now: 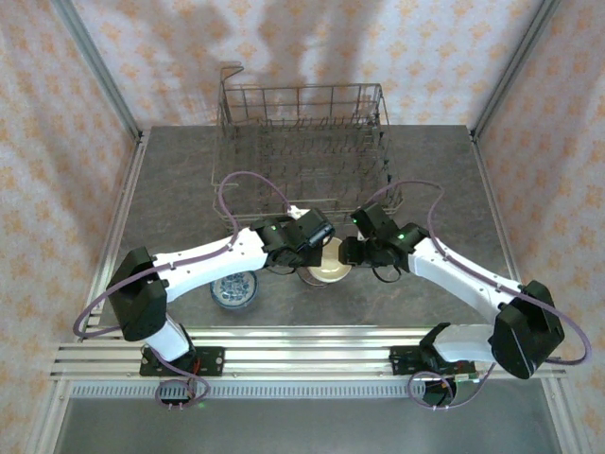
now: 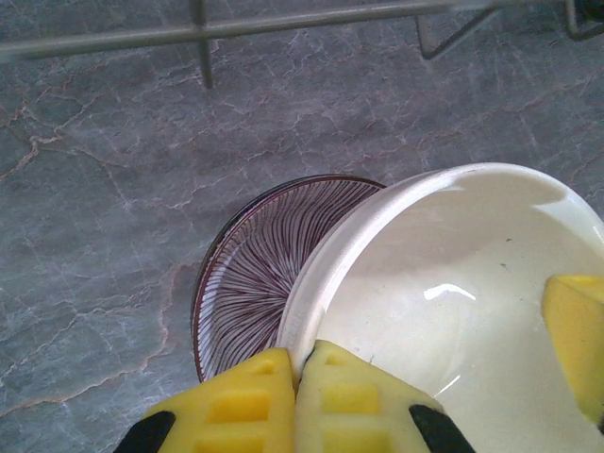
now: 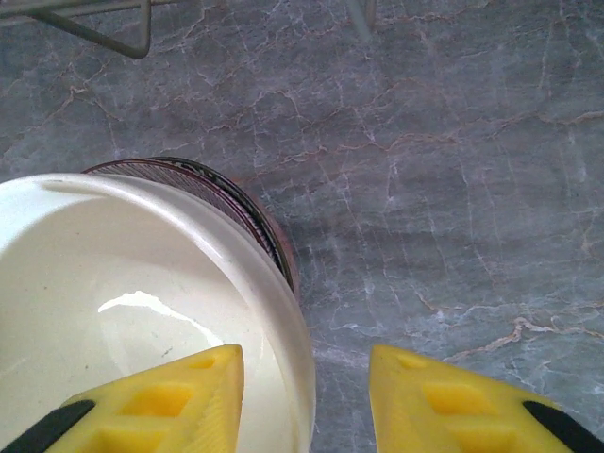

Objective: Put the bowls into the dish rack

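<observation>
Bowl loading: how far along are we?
Done: nothing yet, the rack looks empty. In hand: left gripper shut on the rim of the cream bowl; right gripper open astride the opposite rim. To do: that bowl, the striped bowl under it and the blue bowl on the table.

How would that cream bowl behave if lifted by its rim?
The cream bowl looks glazed and glossy, so probably slippery. It seems rigid, likely chippable ceramic. Pinched at one rim spot by the left gripper, it may tilt.

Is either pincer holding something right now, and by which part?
The left pincer pinches the cream bowl by its rim. The right pincer stands open astride the rim, not gripping.
</observation>
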You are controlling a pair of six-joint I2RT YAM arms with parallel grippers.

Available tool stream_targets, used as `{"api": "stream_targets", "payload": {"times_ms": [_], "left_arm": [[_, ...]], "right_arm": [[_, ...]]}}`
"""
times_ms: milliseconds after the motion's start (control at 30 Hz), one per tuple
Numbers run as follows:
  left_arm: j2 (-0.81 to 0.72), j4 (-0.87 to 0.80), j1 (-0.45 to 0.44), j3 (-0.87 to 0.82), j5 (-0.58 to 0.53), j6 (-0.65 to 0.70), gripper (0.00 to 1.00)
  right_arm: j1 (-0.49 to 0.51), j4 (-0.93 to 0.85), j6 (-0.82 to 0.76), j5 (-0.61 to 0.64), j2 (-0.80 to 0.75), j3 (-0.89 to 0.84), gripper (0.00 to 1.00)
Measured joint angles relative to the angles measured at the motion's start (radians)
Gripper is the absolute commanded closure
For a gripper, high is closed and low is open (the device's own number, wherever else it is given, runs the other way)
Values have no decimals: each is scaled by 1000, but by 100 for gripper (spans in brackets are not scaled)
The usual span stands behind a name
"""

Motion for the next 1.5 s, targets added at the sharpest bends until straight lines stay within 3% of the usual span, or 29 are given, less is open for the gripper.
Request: {"api": "stream_targets", "payload": {"times_ms": [700,967,1500], "left_arm": [[-19,8,0,17,25,6,97],[-37,8,0,45,42,28,84],[-102,-3,0,148,43,83,46]], "right_arm": [[2,-82,-19,27,7,65,89],[8,-148,-36,53,-19,96,95],[8,-311,-66,113,-119,177,100]]}}
